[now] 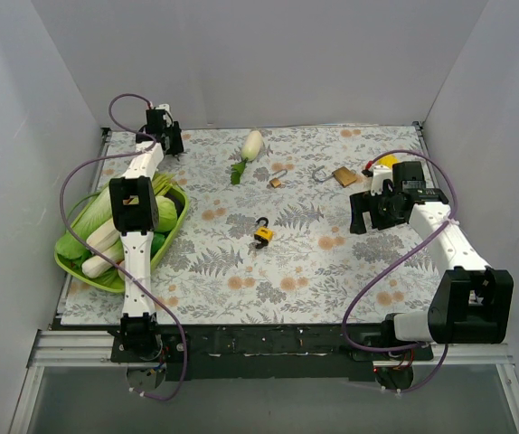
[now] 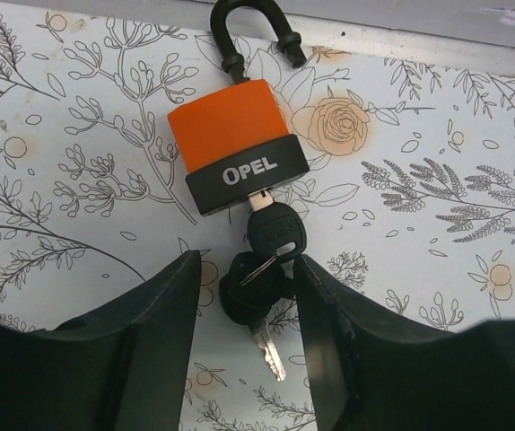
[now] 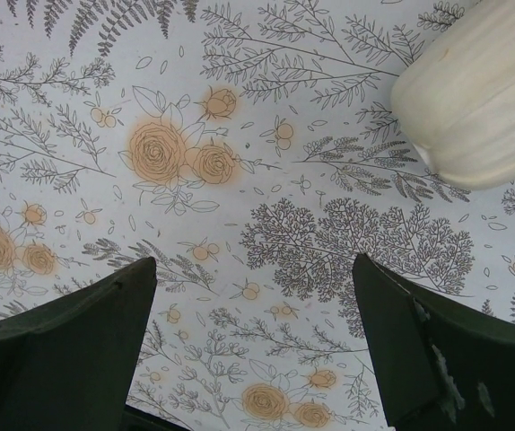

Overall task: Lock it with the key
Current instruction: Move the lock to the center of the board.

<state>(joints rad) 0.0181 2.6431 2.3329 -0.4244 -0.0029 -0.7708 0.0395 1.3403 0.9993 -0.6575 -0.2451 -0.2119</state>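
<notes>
An orange and black padlock marked OPEL lies on the floral cloth at the far left back edge. Its black shackle points away, and the right leg ends just above the body. A black-headed key sits in its keyhole, and a spare key hangs from the same ring. My left gripper is open, its fingers on either side of the keys, the right finger close against the key head. In the top view the left gripper hides the padlock. My right gripper is open and empty over bare cloth.
A yellow padlock lies mid-table. A brass padlock and a small one lie further back. A daikon lies at the back. A green basket of vegetables stands left. A pale ribbed object lies near the right gripper.
</notes>
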